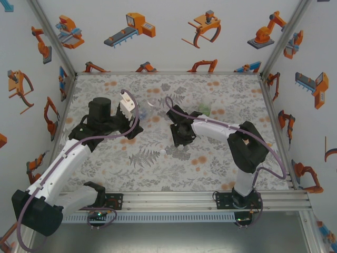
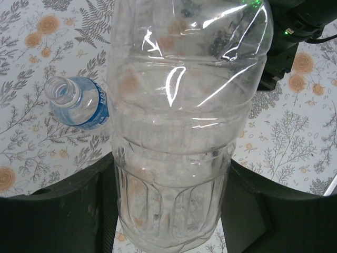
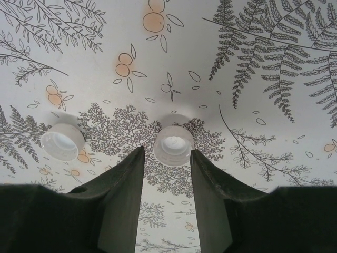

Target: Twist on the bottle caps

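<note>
The left fingers [image 2: 68, 216] are clenched on the colourless bottle [image 2: 179, 105]. Just beside it, the blue-labelled bottle [image 2: 79, 103] has no cap. Two bottle caps [image 3: 174, 145] lie on the bench [image 3: 263, 158], apart from that bottle. The right fingers [image 3: 118, 195] flank one cap, but I cannot tell if they grasp it. I judge the screwing is not yet begun.

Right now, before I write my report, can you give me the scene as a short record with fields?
left gripper: shut on the colourless bottle
right gripper: low over the table, fingers either side of a bottle cap; grip not certain
second bottle cap: on the table, apart from the first, open side up
blue-labelled bottle: standing, no cap
green-tinted bottle: far part of the table; cap state unclear
</note>
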Controlling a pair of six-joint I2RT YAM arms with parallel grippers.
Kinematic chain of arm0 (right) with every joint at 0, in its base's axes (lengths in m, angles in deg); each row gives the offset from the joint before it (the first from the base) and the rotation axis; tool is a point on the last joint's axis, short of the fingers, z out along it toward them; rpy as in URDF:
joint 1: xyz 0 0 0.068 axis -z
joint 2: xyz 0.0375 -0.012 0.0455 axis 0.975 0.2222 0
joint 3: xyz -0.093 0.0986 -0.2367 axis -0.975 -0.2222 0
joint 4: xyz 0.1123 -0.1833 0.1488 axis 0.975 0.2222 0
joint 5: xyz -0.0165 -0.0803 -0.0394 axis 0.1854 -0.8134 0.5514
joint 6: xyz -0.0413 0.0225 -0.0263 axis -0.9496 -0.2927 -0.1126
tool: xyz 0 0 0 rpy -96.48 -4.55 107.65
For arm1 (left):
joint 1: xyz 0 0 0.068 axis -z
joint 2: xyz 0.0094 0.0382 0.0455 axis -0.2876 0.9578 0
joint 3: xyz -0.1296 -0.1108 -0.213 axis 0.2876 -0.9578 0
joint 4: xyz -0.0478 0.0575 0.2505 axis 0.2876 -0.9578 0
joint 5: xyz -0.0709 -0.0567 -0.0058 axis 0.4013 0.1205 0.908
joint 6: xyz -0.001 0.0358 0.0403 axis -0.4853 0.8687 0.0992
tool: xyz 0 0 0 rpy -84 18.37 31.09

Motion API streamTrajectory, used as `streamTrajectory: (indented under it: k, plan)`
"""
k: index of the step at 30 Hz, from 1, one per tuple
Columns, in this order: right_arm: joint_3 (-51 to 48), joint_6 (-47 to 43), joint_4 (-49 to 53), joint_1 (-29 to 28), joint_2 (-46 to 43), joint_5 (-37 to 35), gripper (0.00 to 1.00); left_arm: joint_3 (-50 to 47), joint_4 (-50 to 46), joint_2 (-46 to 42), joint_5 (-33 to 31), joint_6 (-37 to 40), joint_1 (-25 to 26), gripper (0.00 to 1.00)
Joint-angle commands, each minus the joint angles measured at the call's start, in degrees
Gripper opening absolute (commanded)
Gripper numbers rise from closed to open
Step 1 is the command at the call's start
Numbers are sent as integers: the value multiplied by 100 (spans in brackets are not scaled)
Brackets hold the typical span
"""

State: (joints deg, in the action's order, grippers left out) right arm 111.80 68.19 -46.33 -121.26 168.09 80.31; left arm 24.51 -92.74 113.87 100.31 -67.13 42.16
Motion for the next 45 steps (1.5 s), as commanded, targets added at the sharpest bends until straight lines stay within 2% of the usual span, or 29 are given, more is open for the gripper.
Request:
streamTrajectory:
  k: [1,22,45]
  plan:
    - [-69,-22,-15,12,67,53,40,179,1,29,78,34,-26,2]
    - [36,-26,124,7,-127,-40,40,188,-25,50,86,48,-18,3]
    - [39,-50,189,9,-226,-167,45,196,-39,54,113,48,-20,3]
